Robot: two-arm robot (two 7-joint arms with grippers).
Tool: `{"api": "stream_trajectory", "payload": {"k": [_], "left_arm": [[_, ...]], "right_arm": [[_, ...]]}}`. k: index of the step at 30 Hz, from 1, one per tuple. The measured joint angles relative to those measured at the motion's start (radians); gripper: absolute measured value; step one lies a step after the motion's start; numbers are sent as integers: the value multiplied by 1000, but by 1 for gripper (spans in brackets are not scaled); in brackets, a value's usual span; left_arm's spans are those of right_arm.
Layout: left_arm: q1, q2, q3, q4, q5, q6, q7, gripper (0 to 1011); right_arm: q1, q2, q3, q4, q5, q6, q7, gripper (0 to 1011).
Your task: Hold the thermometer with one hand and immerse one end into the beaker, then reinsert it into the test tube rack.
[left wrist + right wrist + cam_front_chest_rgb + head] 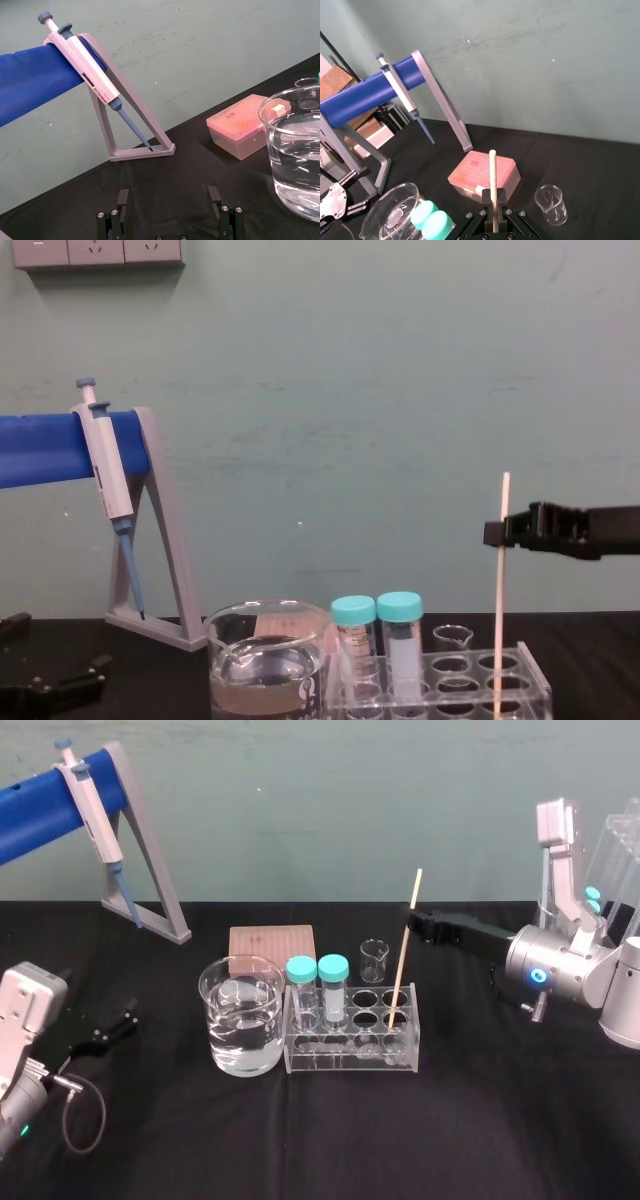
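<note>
Beside capped tubes [331, 982] stands thermometer [403, 960], seemingly in right gripper [414, 919]; left gripper [115, 1028] idle.

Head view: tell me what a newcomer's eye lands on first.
The thermometer stands tall in the test tube rack at centre, gripped near its top by the right tool. Left of the rack sits the beaker of clear liquid; the left tool is open at far left.

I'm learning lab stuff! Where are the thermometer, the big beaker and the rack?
thermometer [403, 958]: head view, middle of the rod.
beaker [222, 1040]: head view, front glass wall.
test tube rack [350, 1056]: head view, clear front wall.
</note>
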Motion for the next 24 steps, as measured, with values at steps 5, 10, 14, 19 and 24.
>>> {"api": "stream_trajectory", "payload": {"k": [5, 10, 14, 19, 24], "left_arm": [[0, 0, 0, 0, 0, 0, 0, 1004], [0, 0, 0, 0, 0, 0, 0, 1003], [0, 0, 0, 0, 0, 0, 0, 1004], [0, 0, 0, 0, 0, 0, 0, 1004], [0, 0, 0, 0, 0, 0, 0, 1004]], "right_arm": [[-6, 16, 0, -28, -9, -15, -1, 48], [-14, 27, 5, -40, -9, -17, -5, 48], [-23, 48, 7, -77, -20, -32, -9, 47], [-26, 78, 6, -130, -68, -69, -14, 48], [-26, 106, 11, -189, -121, -105, -9, 47]]}}
